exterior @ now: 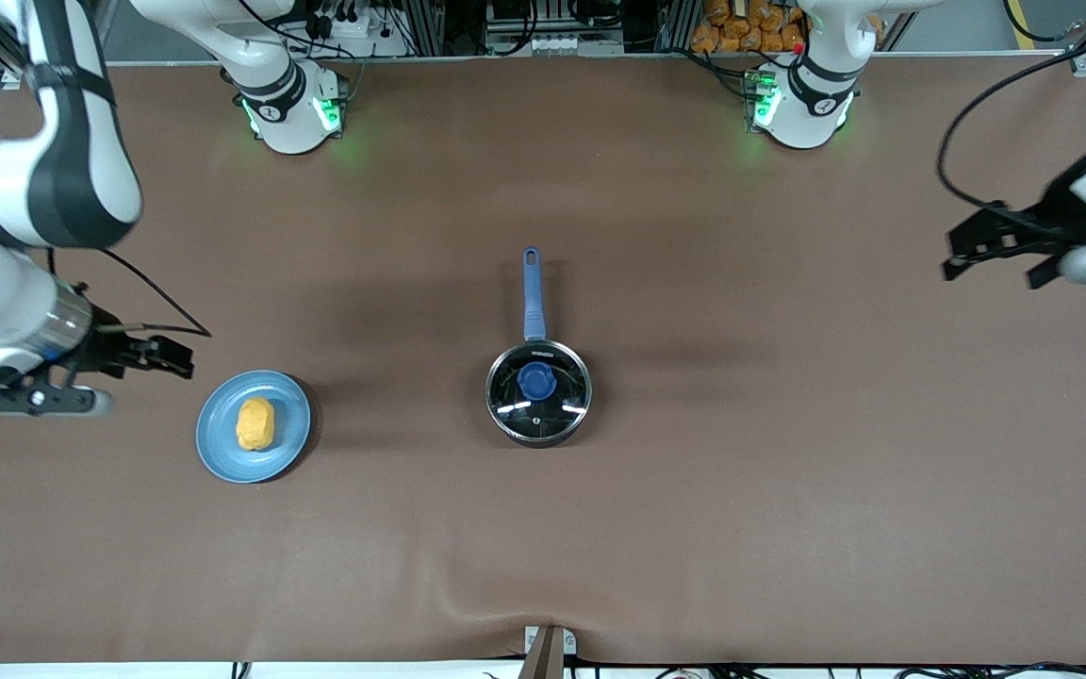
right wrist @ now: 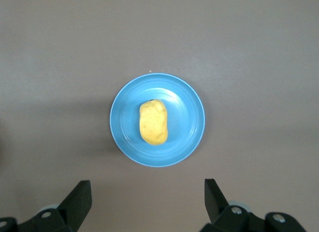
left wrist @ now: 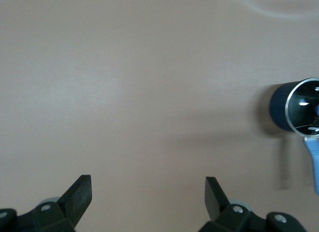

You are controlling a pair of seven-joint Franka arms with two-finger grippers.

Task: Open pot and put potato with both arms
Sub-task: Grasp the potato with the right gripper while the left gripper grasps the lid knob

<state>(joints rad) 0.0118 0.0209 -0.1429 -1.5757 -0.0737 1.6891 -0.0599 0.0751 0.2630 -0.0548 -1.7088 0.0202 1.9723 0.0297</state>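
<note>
Front view, right gripper: fingers are held wide apart with nothing between them; it is carried in the air just beside the plate, toward the right arm's end of the table.
Right wrist view, fingers: two black fingertips are seen spread well apart over bare brown cloth, short of the plate; no contact with it is shown.
Left gripper: it is held over the left arm's end of the table, well apart from the pot; its fingers are shown wide open and empty in the left wrist view.
Potato: it is laid on the middle of the light-blue plate, untouched; the plate lies well apart from the pot, toward the right arm's end.
Pot: it is set near the table's middle with the glass lid on and the blue knob at its centre; the blue handle is pointed away from the front camera.
In the way: nothing is found between either gripper and the pot or plate.
View differences: the potato's lumpy outline is shown only closely by the right wrist view; only part of the pot is caught by the left wrist view.
Table: it is covered in brown cloth.
</note>
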